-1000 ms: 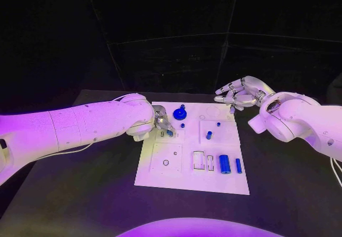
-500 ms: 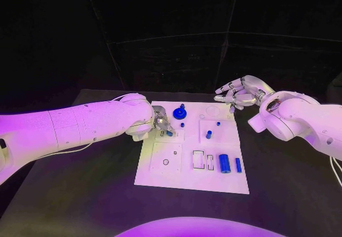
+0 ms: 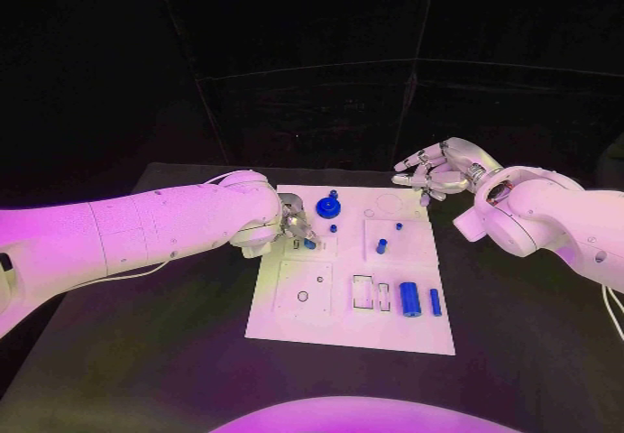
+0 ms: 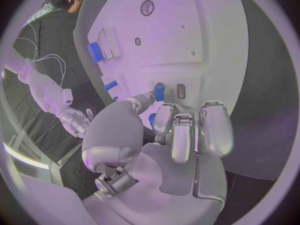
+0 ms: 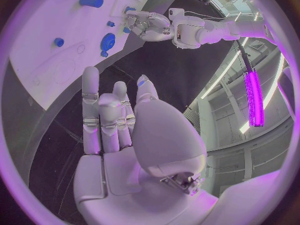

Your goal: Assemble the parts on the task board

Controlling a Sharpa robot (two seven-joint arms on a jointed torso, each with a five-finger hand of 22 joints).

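Observation:
The white task board (image 3: 341, 327) lies in the middle of the black table. My left hand (image 3: 291, 225) is low over the board's far left part and pinches a small blue part (image 3: 309, 242) between thumb and a finger. In the left wrist view that part (image 4: 159, 91) sits right beside a small rectangular slot (image 4: 180, 90) in the board (image 4: 206, 30). My right hand (image 3: 437, 170) hovers above the board's far right corner with its fingers (image 5: 100, 110) stretched out, and I see nothing in it. A round blue knob part (image 3: 328, 207) stands at the far edge.
More blue parts are on the board: a short peg (image 3: 381, 245), two small studs (image 3: 333, 228) (image 3: 398, 226), a thick cylinder (image 3: 409, 299) and a slim bar (image 3: 435, 302) at the near right. Bare black table (image 3: 156, 361) surrounds the board.

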